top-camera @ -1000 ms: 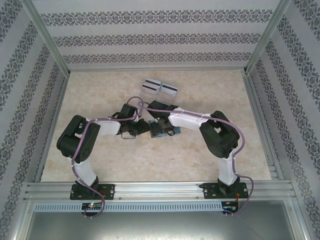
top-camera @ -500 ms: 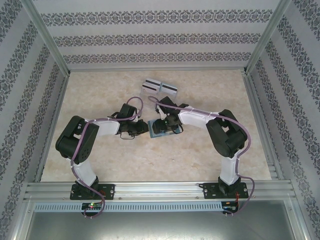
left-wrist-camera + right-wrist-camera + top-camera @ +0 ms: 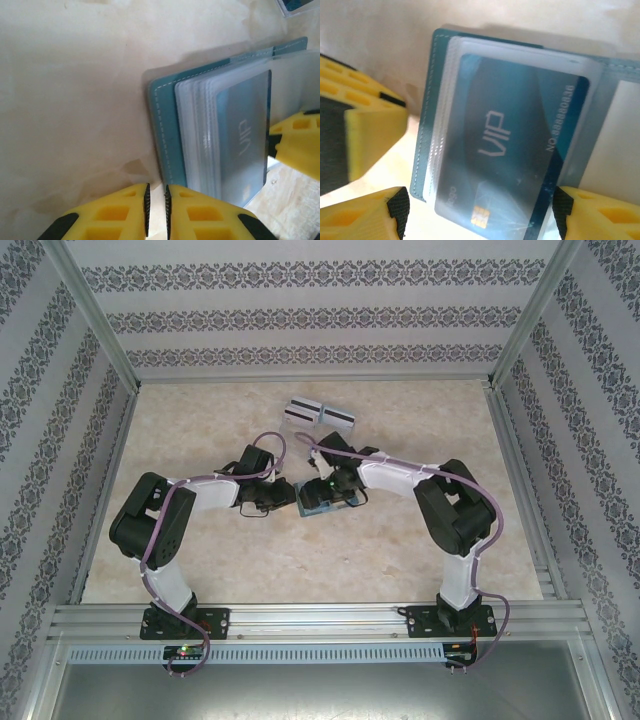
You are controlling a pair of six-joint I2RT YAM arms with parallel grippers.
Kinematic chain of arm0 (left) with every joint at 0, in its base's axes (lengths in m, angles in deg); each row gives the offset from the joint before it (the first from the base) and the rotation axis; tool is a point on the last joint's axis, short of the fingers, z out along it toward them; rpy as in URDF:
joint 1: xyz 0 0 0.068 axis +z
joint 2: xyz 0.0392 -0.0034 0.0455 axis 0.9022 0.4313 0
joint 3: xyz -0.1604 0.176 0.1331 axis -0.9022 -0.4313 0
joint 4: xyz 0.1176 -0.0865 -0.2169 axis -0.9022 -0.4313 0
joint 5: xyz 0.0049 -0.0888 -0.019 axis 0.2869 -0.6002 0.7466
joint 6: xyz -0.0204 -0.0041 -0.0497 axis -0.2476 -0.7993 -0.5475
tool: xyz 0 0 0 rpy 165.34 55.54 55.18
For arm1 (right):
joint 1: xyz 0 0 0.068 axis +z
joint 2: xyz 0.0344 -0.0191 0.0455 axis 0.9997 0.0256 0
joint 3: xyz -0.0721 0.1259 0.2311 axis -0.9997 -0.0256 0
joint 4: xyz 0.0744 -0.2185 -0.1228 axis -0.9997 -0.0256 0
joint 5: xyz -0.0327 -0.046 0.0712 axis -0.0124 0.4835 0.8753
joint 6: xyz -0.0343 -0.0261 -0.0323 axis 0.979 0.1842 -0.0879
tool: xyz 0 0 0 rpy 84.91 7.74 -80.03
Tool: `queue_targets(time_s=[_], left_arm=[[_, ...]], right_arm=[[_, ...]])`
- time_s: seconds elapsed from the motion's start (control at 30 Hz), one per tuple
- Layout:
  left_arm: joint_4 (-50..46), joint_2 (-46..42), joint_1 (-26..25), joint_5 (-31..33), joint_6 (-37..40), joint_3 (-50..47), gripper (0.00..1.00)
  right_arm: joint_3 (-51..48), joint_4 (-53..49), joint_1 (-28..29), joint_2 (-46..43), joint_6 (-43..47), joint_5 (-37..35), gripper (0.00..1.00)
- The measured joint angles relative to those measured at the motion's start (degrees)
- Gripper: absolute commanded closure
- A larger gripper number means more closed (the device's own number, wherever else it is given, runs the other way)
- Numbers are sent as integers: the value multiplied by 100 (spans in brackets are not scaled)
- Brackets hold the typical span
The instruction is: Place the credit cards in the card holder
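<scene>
The teal card holder (image 3: 318, 506) lies open mid-table, its clear sleeves fanned out (image 3: 162, 115) (image 3: 427, 125). A blue VIP credit card (image 3: 505, 145) (image 3: 245, 140) sits on top under a hazy sleeve. My right gripper (image 3: 479, 212) (image 3: 335, 492) is open, its fingers wide on either side of the card's chip end; the right pad is at the card's edge. My left gripper (image 3: 156, 210) (image 3: 285, 498) is shut to a thin slit, holding nothing, its tips at the holder's left cover edge. More credit cards (image 3: 320, 415), white with black stripes, lie further back.
The spare cards rest in a clear tray (image 3: 295, 5) behind the holder. Metal frame posts and patterned walls close in the table on three sides. The marbled tabletop (image 3: 220, 560) stretches in front of and beside both arms.
The right arm has swung a little to the right, its fingers still at the holder. The left arm has barely moved.
</scene>
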Motion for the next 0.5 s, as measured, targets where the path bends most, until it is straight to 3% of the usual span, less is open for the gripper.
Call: queue_targets(time_s=[0.27,0.5], left_arm=[[-83,-11,68,59,2,0,81],[-15,-33,188,66,-90,-61,81]], right_arm=[[417,-501,487,319,103,-1108,25],[544,-619,601,398,87,-1467,23]])
